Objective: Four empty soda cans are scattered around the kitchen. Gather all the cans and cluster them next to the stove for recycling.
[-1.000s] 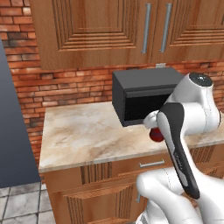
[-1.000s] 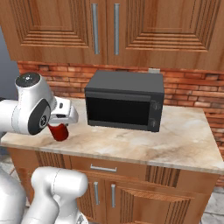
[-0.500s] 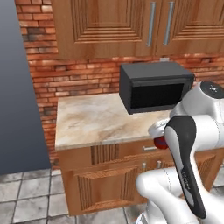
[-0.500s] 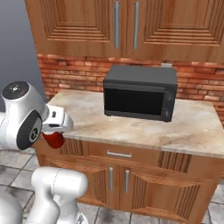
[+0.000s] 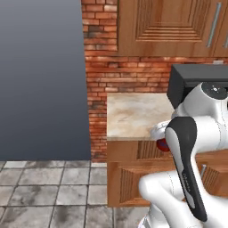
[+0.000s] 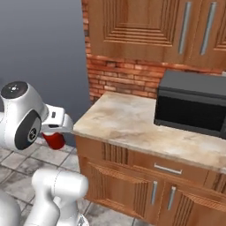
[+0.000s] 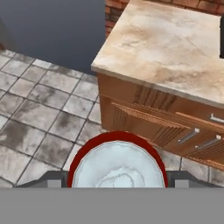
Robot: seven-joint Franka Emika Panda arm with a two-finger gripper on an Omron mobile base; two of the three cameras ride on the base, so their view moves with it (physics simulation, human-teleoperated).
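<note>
You see the beige tabletop [image 7: 175,43] ahead of your claw [image 7: 117,181], with the black microwave [image 6: 194,106] farther back on it. The red can [image 7: 117,164] sits clamped between the claw's fingers [image 7: 52,178], above the tile floor [image 7: 39,113].

We are looking at a red soda can [image 7: 117,160] with a pale, silvery top that is looking like smooth metal. The bench [image 6: 132,123] is showing a beige stone top with cloudy marks, smooth and a little shiny. The cabinets [image 6: 132,26] are looking like brown wood with carved grooves, and their handles [image 6: 167,168] are shining like metal. The wall [image 5: 129,75] is showing rough red brick. The floor [image 7: 35,109] is showing grey stone tiles, dull and patchy. The microwave [image 6: 192,106] is looking black and matt. The tall grey panel [image 5: 42,80] is looking flat and smooth.
</note>
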